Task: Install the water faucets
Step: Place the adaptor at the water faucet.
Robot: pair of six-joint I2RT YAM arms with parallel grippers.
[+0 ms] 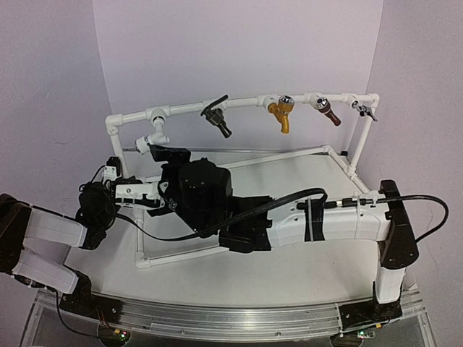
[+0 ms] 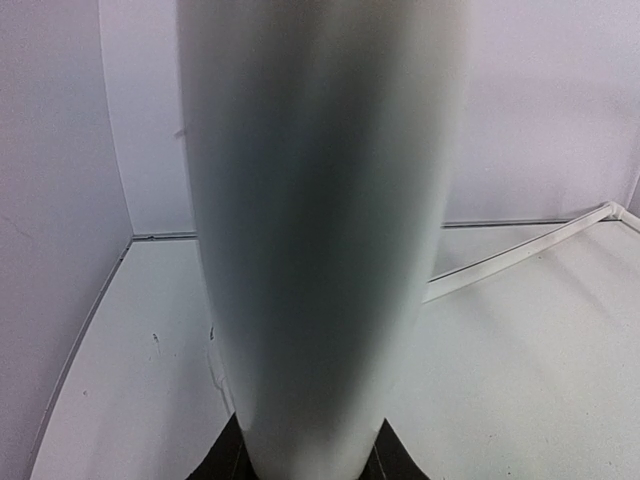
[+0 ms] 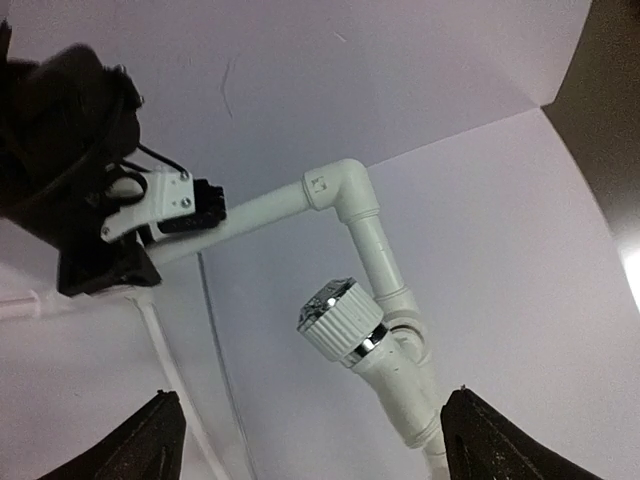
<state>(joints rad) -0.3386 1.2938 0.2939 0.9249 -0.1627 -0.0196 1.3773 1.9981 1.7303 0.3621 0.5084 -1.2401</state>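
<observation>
The white faucet (image 1: 153, 137) with its round ribbed knob hangs from the left end of the white pipe frame's top bar (image 1: 239, 105). The black faucet (image 1: 217, 119) with a thin lever hangs further right on the same bar. In the right wrist view the white faucet (image 3: 345, 322) sits just ahead of my right gripper (image 3: 310, 400). That gripper is open, its fingertips wide on either side and touching nothing. In the top view my right gripper (image 1: 163, 154) is just below the white faucet. My left gripper (image 2: 310, 455) is shut on the frame's left upright pipe (image 2: 320, 220), which fills its view.
A gold-yellow tap (image 1: 281, 114), a brown tap (image 1: 327, 112) and a small grey tap (image 1: 367, 110) hang along the right part of the bar. The frame's base pipes (image 1: 188, 254) lie on the white table. My left gripper (image 1: 114, 172) stands at the frame's left side. White walls stand behind.
</observation>
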